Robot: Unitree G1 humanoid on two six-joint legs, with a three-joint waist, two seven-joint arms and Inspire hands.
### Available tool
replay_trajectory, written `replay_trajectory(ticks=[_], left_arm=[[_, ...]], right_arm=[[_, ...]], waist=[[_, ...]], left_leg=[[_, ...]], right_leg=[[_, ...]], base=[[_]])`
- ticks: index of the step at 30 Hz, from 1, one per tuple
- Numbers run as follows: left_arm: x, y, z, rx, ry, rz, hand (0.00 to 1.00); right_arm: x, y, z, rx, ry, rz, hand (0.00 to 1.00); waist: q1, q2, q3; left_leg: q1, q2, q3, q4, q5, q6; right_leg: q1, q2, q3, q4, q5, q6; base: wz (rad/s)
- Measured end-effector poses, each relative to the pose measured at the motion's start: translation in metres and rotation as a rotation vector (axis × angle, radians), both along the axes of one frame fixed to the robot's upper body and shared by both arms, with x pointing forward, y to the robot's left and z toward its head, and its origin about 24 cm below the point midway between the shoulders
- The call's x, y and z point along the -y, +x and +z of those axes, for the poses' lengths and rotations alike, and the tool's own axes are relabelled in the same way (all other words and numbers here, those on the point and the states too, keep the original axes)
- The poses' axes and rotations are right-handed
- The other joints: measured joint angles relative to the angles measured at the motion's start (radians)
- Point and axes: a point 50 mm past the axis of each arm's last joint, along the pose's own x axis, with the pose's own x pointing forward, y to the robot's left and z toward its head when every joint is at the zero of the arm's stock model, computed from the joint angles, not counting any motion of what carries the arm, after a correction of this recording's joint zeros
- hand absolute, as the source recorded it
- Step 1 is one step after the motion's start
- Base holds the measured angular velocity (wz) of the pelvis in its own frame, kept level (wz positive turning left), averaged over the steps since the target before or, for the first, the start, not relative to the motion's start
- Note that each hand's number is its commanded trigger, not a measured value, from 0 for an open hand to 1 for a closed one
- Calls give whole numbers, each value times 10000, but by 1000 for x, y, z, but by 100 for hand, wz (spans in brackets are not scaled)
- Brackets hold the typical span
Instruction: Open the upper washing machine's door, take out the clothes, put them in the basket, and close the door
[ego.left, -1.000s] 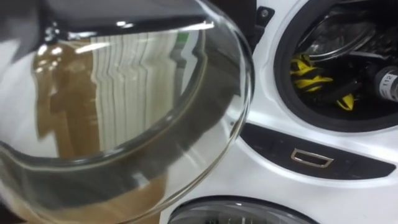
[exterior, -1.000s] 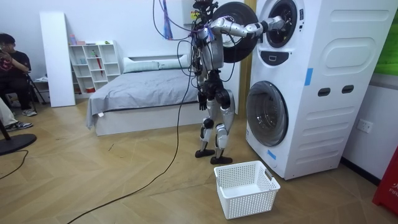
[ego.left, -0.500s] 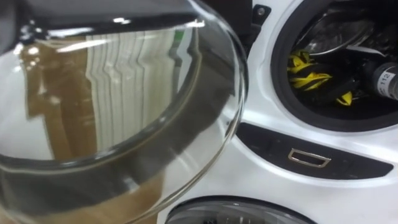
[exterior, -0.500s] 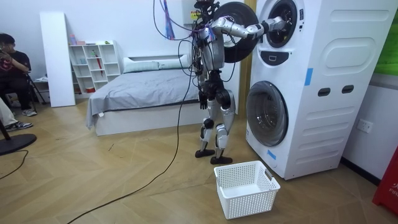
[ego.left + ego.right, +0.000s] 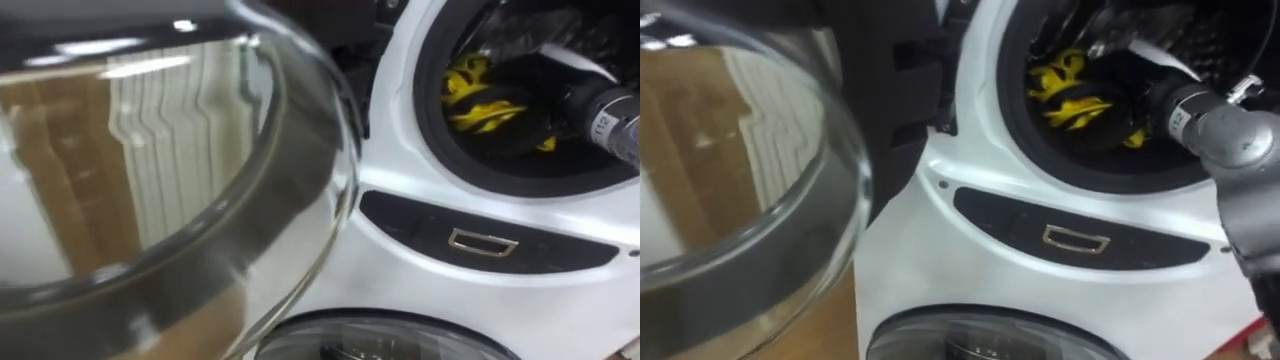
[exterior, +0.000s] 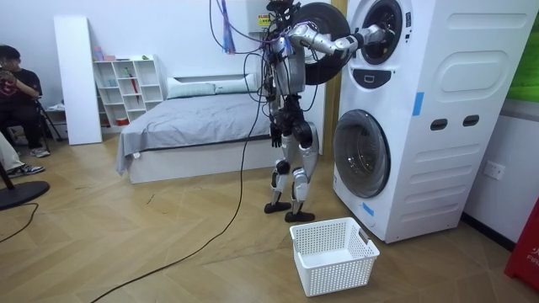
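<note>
I stand at the stacked white washing machines (image 6: 421, 109), facing the upper one with its door open. A yellow and black cloth (image 5: 470, 95) lies in the dark drum, also visible as the cloth (image 5: 1070, 90). My right arm reaches into the drum from the right; its wrist (image 5: 1180, 112) is just right of the cloth. The right hand (image 6: 371, 36) is inside the opening, its fingers hidden in the dark. My left hand (image 6: 274, 135) hangs by my hip.
The open glass door (image 5: 150, 180) bulges close on my left. Below the drum sit a dark panel with a metal latch (image 5: 482, 242) and the lower machine's door (image 6: 360, 153). A white basket (image 6: 333, 252) stands on the floor by my feet. A bed (image 6: 194, 118) is behind me; a person (image 6: 17, 84) sits far off.
The eye view has shifted, so the drum and door sit further left in the picture. My right arm stays in the drum beside the cloth; the cloth has not visibly moved.
</note>
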Motion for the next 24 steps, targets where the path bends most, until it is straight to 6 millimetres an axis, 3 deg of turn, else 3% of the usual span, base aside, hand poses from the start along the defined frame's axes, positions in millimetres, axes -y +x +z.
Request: replay_trajectory(ticks=[5,12,18,22,24], left_arm=[[2,-10,-1,2,93,208,0],[4,-18,-2,142,531,729,0],[16,-32,-6,-112,279,1120,0],[19,-36,-7,-215,242,1174,0],[21,-37,-7,-147,186,1398,0]], right_arm=[[-15,-29,-14,625,19,531,100],[-16,-59,-33,1485,629,437,100],[-13,-70,-50,2016,1767,-133,100],[-13,-76,-53,2408,2033,-286,100],[-11,-79,-48,2901,2110,-347,100]], waist=[[-285,154,57],[-543,208,92],[-553,268,83],[-597,435,83],[-663,617,91]], left_leg=[[267,27,226,-152,2,-4],[283,16,613,-154,-2,-4],[344,13,633,-154,-6,0],[304,17,629,-161,-30,31],[268,57,630,-164,-134,110]], right_leg=[[139,55,241,-21,-47,65],[110,75,497,-36,-71,107],[141,130,812,-31,-58,136],[75,190,1043,-15,-53,146],[16,239,1056,18,-47,156]], base=[[-12],[-9],[-1],[0],[0]])
